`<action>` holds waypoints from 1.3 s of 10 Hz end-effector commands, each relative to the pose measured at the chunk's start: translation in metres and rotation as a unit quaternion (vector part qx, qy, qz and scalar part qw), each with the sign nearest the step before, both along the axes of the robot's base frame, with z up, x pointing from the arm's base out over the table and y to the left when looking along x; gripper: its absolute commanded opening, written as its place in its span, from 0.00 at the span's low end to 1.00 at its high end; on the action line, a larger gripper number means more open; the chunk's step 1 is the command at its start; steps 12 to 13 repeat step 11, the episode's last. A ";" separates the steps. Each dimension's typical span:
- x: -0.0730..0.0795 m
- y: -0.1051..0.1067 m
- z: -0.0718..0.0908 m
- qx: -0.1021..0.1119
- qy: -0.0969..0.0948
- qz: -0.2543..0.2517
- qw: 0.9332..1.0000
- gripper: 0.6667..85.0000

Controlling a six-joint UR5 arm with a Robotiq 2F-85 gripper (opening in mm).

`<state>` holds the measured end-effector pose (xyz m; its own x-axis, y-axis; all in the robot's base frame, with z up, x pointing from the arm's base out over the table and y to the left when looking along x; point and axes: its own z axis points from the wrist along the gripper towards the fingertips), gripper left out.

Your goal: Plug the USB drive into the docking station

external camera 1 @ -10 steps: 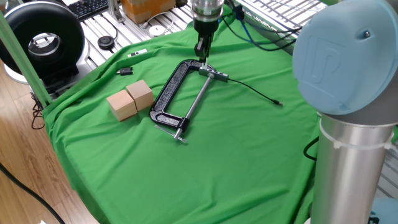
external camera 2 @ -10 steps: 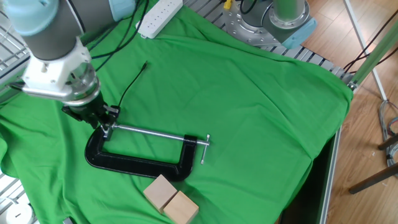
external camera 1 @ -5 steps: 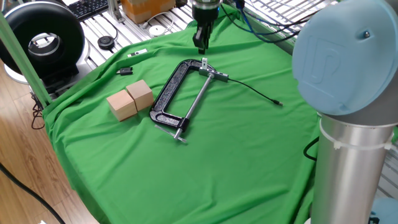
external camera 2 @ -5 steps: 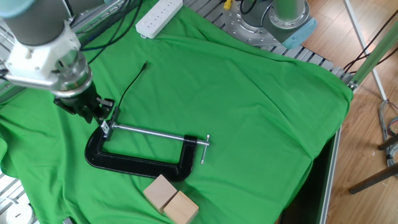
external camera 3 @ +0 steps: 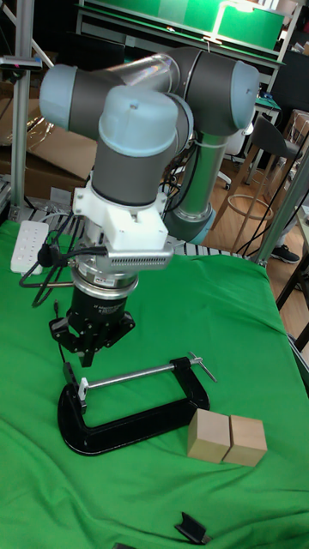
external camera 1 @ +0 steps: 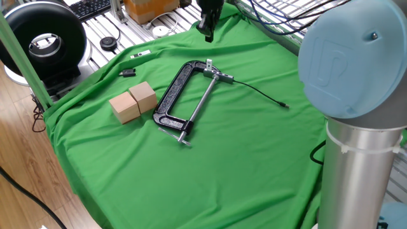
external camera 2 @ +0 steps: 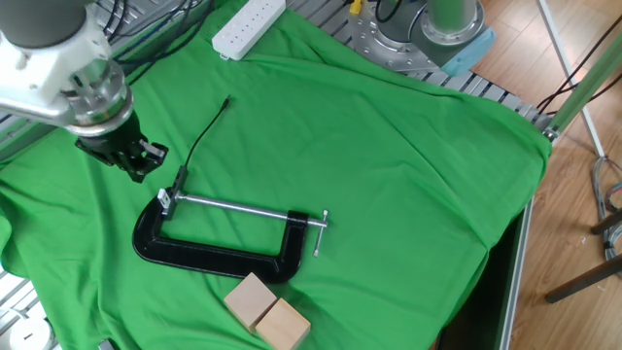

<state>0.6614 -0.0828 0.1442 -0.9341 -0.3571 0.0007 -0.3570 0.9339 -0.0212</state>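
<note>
The jaws have risen clear and hold nothing; they are closed together. Below them the tiny whitish-silver USB drive stays upright at the slim grey metallic docking station, so it is probably plugged in. One fixed view shows the dock's thin black cable; the tall view shows it too, and the stick above the big black C-clamp.

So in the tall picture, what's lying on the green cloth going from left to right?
White power strip at the far left edge, then the gripper hanging above the cloth, then the big black clamp, then the pair of wooden blocks.
</note>
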 end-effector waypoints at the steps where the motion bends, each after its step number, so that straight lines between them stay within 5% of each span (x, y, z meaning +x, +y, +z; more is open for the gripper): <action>1: 0.007 0.001 0.018 -0.009 -0.017 -0.063 0.998 0.01; 3: 0.012 0.014 0.018 0.015 -0.023 -0.115 0.993 0.01; 8: 0.020 0.015 0.023 -0.001 -0.036 -0.188 0.982 0.01; 13: 0.023 0.011 0.027 0.000 -0.041 -0.187 0.981 0.01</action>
